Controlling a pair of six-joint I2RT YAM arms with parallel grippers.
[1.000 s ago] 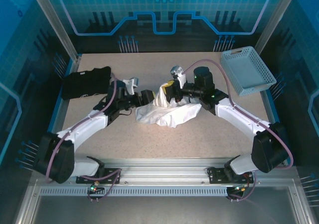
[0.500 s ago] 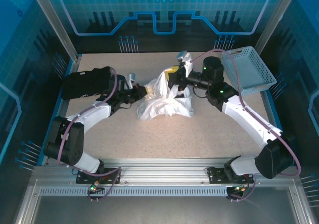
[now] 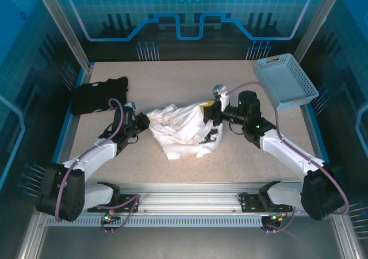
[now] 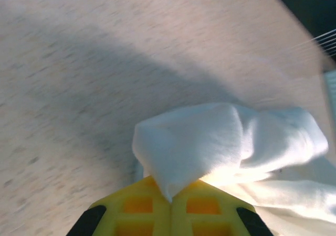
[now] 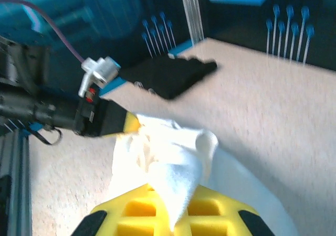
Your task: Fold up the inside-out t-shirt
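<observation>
From the near edge of the table, both arms are seen reaching inward toward the middle. The left fingers are pressed together on a bunched fold of the inside-out t-shirt; in the left wrist view the white cloth is seen emerging from between the yellow tips and trailing off to the right. The right fingers are likewise clamped on cloth, a pinched fold being seen between them in the right wrist view, with the other arm facing from across the garment.

The t-shirt is thus held at both ends and lies crumpled between the two grips. Its long axis runs left to right across the table, and most of its bulk is heaped on the surface just nearer than the line joining the fingers. Neither arm can be called the nearer one, since each is already on its own end: the cloth lies to the right of the left fingers and to the left of the right fingers. It is judged that the garment must be drawn out along that axis and flattened before any fold can be made; no fold is yet made.

Farther back, a black garment is laid at the left edge, well apart from the shirt, and a pale blue basket is placed at the far right corner.
</observation>
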